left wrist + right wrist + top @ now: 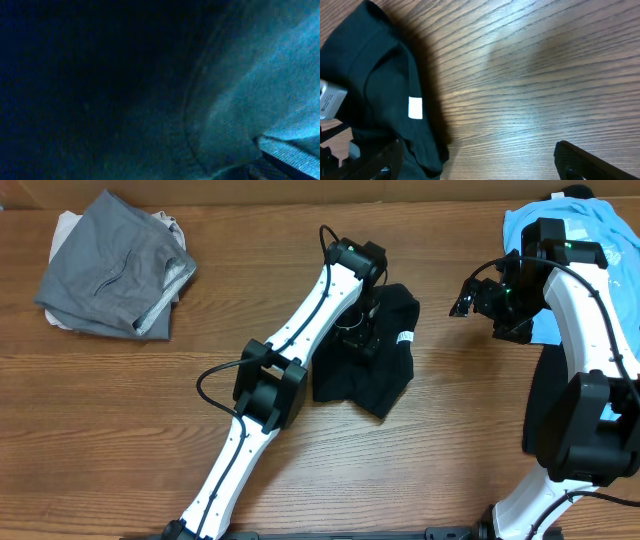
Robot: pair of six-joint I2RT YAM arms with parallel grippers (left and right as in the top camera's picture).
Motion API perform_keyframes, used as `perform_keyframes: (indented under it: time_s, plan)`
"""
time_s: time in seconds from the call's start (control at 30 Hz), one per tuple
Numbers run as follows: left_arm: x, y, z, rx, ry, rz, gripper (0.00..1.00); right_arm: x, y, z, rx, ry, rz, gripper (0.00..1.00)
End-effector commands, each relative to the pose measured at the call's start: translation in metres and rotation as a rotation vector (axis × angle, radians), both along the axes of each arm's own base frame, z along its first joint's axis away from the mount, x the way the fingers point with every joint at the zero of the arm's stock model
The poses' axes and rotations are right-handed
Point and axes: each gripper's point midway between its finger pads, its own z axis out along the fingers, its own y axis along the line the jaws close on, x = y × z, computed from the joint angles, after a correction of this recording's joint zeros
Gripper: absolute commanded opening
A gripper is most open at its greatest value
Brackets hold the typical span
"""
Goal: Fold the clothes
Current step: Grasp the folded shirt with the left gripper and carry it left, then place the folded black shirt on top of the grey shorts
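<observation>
Clothing in grey sits as a loosely folded pile at the far left of the desk, with a paler garment peeking out beneath its upper edge. It lies well apart from both arms.

Near the middle, the left arm reaches up from the near edge and bends down onto a black garment, which lies crumpled rather than flat on the wood. The left claw is pressed into the upper part of this garment. The overhead view loses its fingers against the dark cloth, and the left wrist view is filled with dim fabric and a seam — so I cannot tell how far it is parted or whether it has any cloth pinched. A small white label shows on the garment's right side.

To the right of the black garment is a strip of bare wood, and the right claw hangs over it, apart from the cloth. In the right wrist view its two fingers stand wide apart at the lower corners with desk and an edge of the black garment between them — spread and holding nothing. Behind it the right arm runs along the right edge, passing over a light blue garment spread at the far right corner of the desk.
</observation>
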Motion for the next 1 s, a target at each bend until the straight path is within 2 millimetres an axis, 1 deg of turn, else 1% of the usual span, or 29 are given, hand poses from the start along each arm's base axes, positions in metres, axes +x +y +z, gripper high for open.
perform_keyframes:
  time_s: [0.0, 0.07, 0.13, 0.17, 0.27, 0.33, 0.4, 0.5, 0.53, 0.57, 0.6, 0.63, 0.7, 0.77, 0.83, 0.87, 0.9, 0.97]
  plan:
    - [0.005, 0.049, -0.035, 0.218, 0.014, -0.107, 1.00, 0.007, 0.001, 0.009, 0.002, -0.033, 0.001, 1.00]
    - [0.011, 0.081, -0.044, 0.323, 0.017, -0.102, 1.00, 0.007, 0.001, 0.009, 0.002, -0.034, 0.001, 1.00]
    - [0.016, 0.104, -0.048, 0.379, 0.022, -0.089, 1.00, 0.007, 0.001, 0.009, 0.002, -0.035, 0.001, 1.00]
    - [0.020, 0.122, -0.048, 0.415, 0.027, -0.074, 1.00, 0.007, 0.001, 0.009, 0.001, -0.037, 0.001, 1.00]
    - [0.032, 0.163, -0.048, 0.408, 0.054, 0.033, 1.00, 0.010, 0.001, 0.009, 0.003, -0.049, 0.001, 1.00]
    - [0.041, 0.196, -0.046, 0.395, 0.068, 0.120, 1.00, 0.013, 0.002, 0.010, 0.007, -0.059, 0.001, 1.00]
    - [0.044, 0.213, -0.043, 0.357, 0.082, 0.188, 1.00, 0.013, 0.002, 0.010, 0.006, -0.061, 0.001, 1.00]
    - [0.049, 0.234, -0.032, 0.224, 0.106, 0.301, 1.00, 0.014, 0.002, 0.010, 0.006, -0.064, 0.001, 1.00]
    - [0.052, 0.243, -0.023, 0.179, 0.099, 0.344, 1.00, 0.014, 0.002, 0.010, 0.006, -0.064, 0.001, 1.00]
    - [0.056, 0.248, -0.010, 0.128, 0.079, 0.365, 1.00, 0.014, 0.002, 0.010, 0.007, -0.064, 0.001, 1.00]
    - [0.061, 0.247, 0.005, 0.089, 0.044, 0.376, 1.00, 0.014, 0.002, 0.010, 0.010, -0.065, 0.001, 1.00]
    - [0.066, 0.246, 0.017, 0.070, 0.012, 0.383, 1.00, 0.015, 0.003, 0.011, 0.017, -0.069, 0.003, 1.00]
    - [0.078, 0.235, 0.045, -0.008, -0.067, 0.394, 1.00, 0.017, 0.006, 0.012, 0.032, -0.078, 0.005, 1.00]
    - [0.098, 0.200, 0.092, -0.183, -0.191, 0.433, 1.00, 0.018, 0.009, 0.013, 0.049, -0.085, 0.007, 1.00]
    - [0.111, 0.174, 0.119, -0.275, -0.261, 0.499, 1.00, 0.018, 0.009, 0.013, 0.048, -0.084, 0.007, 1.00]
    - [0.113, 0.167, 0.123, -0.285, -0.274, 0.524, 1.00, 0.018, 0.009, 0.013, 0.048, -0.084, 0.007, 1.00]
    - [0.118, 0.149, 0.126, -0.299, -0.293, 0.550, 1.00, 0.018, 0.008, 0.013, 0.048, -0.087, 0.007, 1.00]
    - [0.120, 0.132, 0.120, -0.292, -0.295, 0.558, 1.00, 0.019, 0.008, 0.013, 0.047, -0.092, 0.008, 1.00]
